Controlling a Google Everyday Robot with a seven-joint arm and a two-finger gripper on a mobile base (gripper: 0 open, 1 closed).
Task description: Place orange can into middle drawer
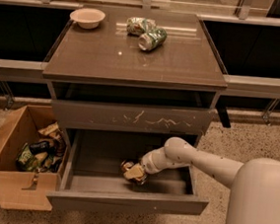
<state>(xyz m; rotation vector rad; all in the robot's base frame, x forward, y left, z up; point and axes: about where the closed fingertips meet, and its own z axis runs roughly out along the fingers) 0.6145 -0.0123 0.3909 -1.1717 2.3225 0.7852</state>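
Speckled floor (246, 144) surrounds a brown counter (135, 59) whose middle drawer (126, 203) stands open. Inside it, low over the drawer's bottom, the claw (139, 174) seems open at the orange can (129, 168), which sits tilted. The carry looks done. What remains, I judge, is withdrawing.

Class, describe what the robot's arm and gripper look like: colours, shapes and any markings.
The arm is glossy white: smooth rounded tubes, a bulbous joint, small dark dots along it. The gripper, down in the middle drawer at the orange can, looks pale tan. No cables show.
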